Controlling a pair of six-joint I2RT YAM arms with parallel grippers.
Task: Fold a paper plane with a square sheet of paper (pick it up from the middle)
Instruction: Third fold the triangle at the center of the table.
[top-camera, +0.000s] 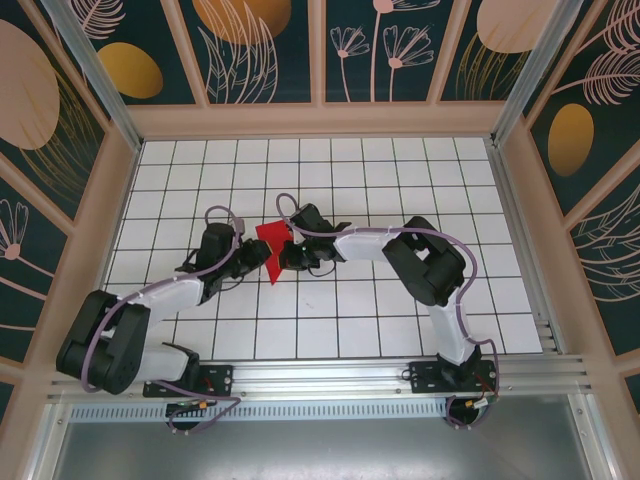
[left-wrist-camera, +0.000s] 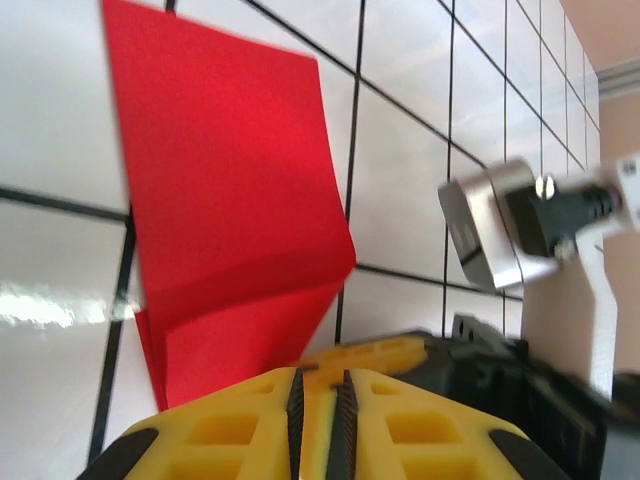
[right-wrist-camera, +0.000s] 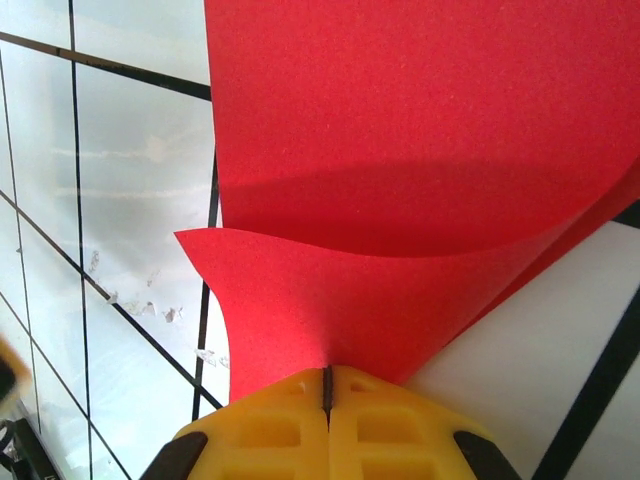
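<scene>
Paper (top-camera: 270, 240) over counter (top-camera: 400, 180) middle, long axis toward far edge | I see right end effector (right-wrist-camera: 327, 378) clamped on its edge | left end effector (left-wrist-camera: 320, 378) empty, opposite side.

Square sheet of paper (top-camera: 272, 240): thin red paper, matt and smooth. A fine grain shows close up in the right wrist view (right-wrist-camera: 420, 150). It bends in soft curves and carries a sharp crease.

Left gripper (left-wrist-camera: 320, 395) and right gripper (right-wrist-camera: 327, 390): yellow moulded plastic, matt, with recessed pockets.

Table (top-camera: 400, 310): white tiled surface with black grid lines, glossy, with light reflections. Faint scuffs mark it in the right wrist view.

Arm housings (top-camera: 165, 295): smooth black and white plastic with a slight sheen.

Rail (top-camera: 330, 378) along the near edge of the table: bare brushed metal.

Wall frame (top-camera: 320, 120): pale, wood-like, matt.
</scene>
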